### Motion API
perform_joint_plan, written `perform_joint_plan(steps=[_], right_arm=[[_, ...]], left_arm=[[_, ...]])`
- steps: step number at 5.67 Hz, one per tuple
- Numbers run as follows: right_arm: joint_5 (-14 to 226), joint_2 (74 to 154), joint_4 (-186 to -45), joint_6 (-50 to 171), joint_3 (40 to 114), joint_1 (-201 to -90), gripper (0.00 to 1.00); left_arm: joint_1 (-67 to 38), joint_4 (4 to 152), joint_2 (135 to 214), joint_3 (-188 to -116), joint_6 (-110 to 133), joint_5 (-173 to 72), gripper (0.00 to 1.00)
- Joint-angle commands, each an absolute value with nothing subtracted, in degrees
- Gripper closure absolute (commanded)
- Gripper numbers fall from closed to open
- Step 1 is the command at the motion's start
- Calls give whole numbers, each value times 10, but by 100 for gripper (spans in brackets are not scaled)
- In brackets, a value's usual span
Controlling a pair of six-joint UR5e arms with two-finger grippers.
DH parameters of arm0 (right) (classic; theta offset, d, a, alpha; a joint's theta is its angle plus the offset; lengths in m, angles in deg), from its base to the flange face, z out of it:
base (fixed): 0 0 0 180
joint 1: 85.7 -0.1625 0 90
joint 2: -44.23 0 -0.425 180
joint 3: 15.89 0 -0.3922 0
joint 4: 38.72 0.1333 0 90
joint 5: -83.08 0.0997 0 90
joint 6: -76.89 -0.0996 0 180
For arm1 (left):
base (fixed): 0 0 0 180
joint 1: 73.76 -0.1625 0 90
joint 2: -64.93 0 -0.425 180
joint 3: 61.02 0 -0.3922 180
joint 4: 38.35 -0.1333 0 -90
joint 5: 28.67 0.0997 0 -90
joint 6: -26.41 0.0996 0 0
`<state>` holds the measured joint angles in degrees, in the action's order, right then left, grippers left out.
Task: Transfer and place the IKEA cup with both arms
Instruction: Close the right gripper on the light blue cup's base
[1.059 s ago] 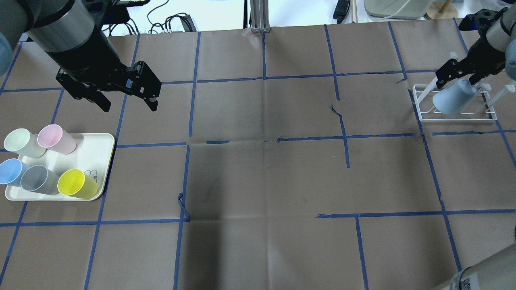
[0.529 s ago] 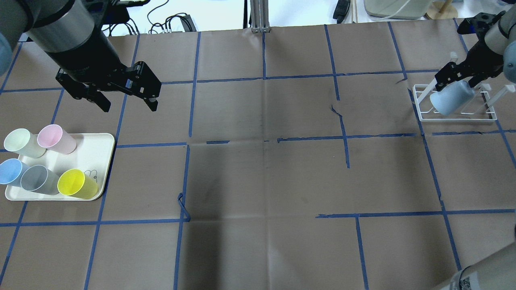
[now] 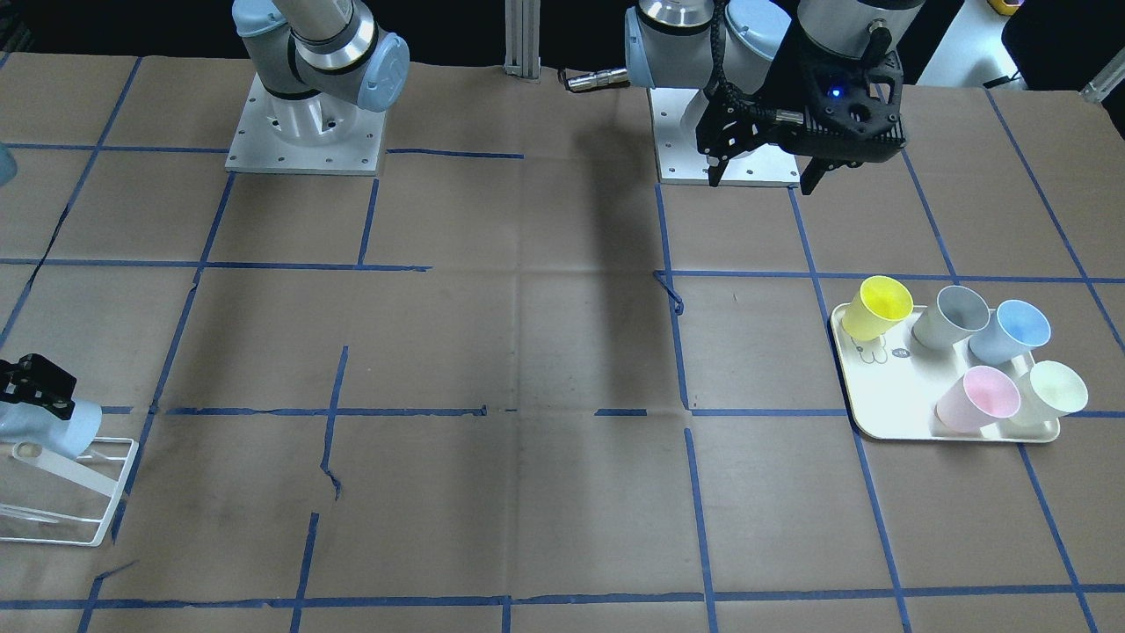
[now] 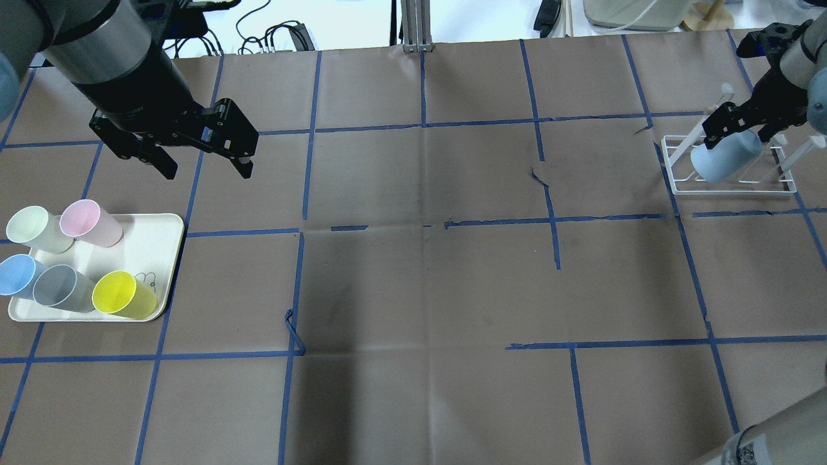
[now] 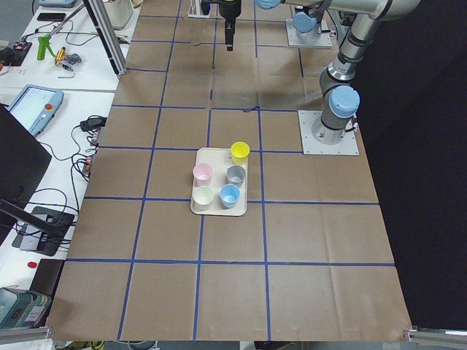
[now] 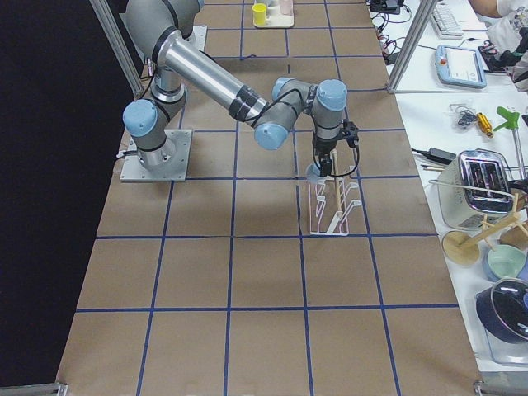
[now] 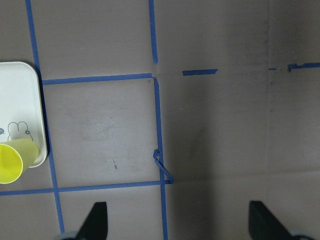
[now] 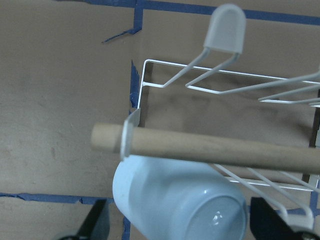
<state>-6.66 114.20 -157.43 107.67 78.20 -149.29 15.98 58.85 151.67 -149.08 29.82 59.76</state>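
Note:
The pale-blue IKEA cup (image 4: 725, 158) hangs tilted, mouth down, on a peg of the white wire rack (image 4: 730, 189) at the far right. It also shows in the right wrist view (image 8: 180, 200), base towards the camera, and in the front view (image 3: 68, 426). My right gripper (image 4: 742, 129) sits over the cup's base. Its fingers (image 8: 97, 222) stand wide apart on either side of the cup, as wide as the open left ones. My left gripper (image 4: 207, 172) is open and empty, hovering above the table beyond the tray; its fingertips (image 7: 97, 220) show over bare paper.
A cream tray (image 4: 155, 245) at the left holds a yellow cup (image 4: 119, 294), a grey cup (image 4: 61, 287), a sky-blue cup (image 4: 16, 274), a pink cup (image 4: 87, 223) and a pale green cup (image 4: 35, 229). Brown paper with blue tape lines covers the table.
The right gripper moved slightly back and right over the rack. The cup still hangs tilted on the peg. The left arm has not moved.

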Motion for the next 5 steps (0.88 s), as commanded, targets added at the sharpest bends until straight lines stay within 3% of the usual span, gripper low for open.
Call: perform_joint_plan(steps=[1, 5], right_arm=[[-65, 1142, -1574, 1074, 796, -1492, 0], [-59, 1143, -1575, 1083, 794, -1491, 0]], left_arm=[[160, 588, 1517, -1492, 294, 598, 1], [158, 575, 1519, -1500, 296, 598, 1]])
